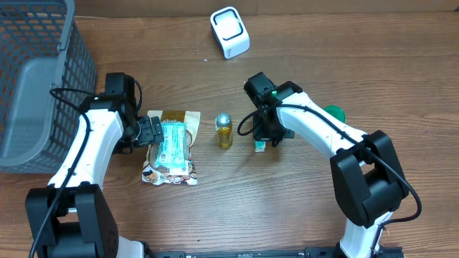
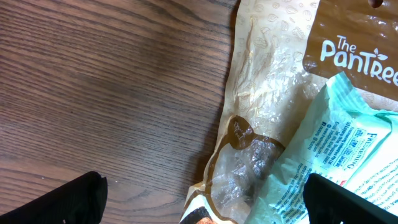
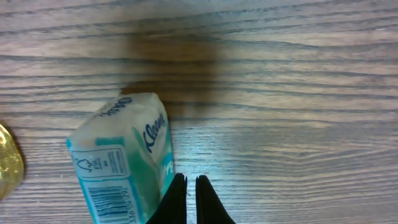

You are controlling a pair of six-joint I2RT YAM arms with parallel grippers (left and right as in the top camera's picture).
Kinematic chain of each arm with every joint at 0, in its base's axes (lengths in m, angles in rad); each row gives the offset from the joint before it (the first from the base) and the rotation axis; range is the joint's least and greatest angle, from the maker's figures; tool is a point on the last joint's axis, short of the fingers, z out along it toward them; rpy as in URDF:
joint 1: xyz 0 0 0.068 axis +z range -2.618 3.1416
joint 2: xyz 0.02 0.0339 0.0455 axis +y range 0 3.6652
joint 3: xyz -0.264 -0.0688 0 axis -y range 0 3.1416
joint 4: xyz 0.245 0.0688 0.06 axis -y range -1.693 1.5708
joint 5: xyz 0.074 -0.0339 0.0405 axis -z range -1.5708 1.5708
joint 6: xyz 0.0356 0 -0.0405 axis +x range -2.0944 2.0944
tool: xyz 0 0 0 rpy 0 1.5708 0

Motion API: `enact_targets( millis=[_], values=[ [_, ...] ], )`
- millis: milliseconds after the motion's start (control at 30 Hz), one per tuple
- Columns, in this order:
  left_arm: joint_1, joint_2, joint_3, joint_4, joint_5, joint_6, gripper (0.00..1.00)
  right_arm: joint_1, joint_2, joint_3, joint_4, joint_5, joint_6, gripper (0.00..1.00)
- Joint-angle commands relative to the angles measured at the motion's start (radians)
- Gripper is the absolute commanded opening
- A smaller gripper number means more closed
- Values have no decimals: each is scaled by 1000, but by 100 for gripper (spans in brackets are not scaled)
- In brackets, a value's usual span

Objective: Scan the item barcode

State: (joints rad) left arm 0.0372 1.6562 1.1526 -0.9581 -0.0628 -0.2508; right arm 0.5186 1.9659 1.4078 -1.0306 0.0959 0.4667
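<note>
Right pincer (image 3: pixel 188 180), pinched shut, sits beside a Kleenex tissue pack (image 3: pixel 121 162) on the desk (image 3: pixel 298 93); left pincer (image 2: pixel 205 193) gapes wide over a Pantree pouch (image 2: pixel 267 81) and teal packet (image 2: pixel 348 155).

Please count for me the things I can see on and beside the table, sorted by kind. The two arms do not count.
Basket: 1
Scanner: 1
Bottle: 1
Soft packs: 3 (brown pouch, teal packet, tissue pack)
Green thing, partly hidden: 1
Total: 7
</note>
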Motion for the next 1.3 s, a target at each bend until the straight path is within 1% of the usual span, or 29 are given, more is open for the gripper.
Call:
enact_targets(
  millis=[0,333,467,633,667,700,800,833,867,933,967,1267],
  values=[
    [-4,4,15,-2,8,11,99,-4,-23,-4,9,-21,-4,4],
    [-4,4,15,-2,8,11,100,-4,-25,13,10,-115,-10,4],
    [-4,4,15,-2,8,11,100,-4,-25,14,28,-197,-84,4],
    [-4,4,15,-2,8,11,100,-4,-25,14,62,-207,-129,4],
    [-4,4,15,-2,8,11,100,-4,-25,14,66,-206,-129,8],
    [-4,4,15,-2,8,11,99,-4,-25,14,69,-206,-128,17],
    [-4,4,15,-2,8,11,100,-4,-25,14,84,-212,-128,27],
    [-4,4,15,-2,8,11,99,-4,-25,14,84,-212,-128,34],
    [-4,4,15,-2,8,11,100,-4,-25,14,83,-210,-128,44],
    [-4,4,15,-2,8,11,100,-4,-25,14,84,-210,-128,44],
    [-4,4,15,-2,8,11,100,-4,-25,14,90,-210,-128,46],
    [-4,4,15,-2,8,11,100,-3,-24,11,106,-215,-127,46]
  ],
)
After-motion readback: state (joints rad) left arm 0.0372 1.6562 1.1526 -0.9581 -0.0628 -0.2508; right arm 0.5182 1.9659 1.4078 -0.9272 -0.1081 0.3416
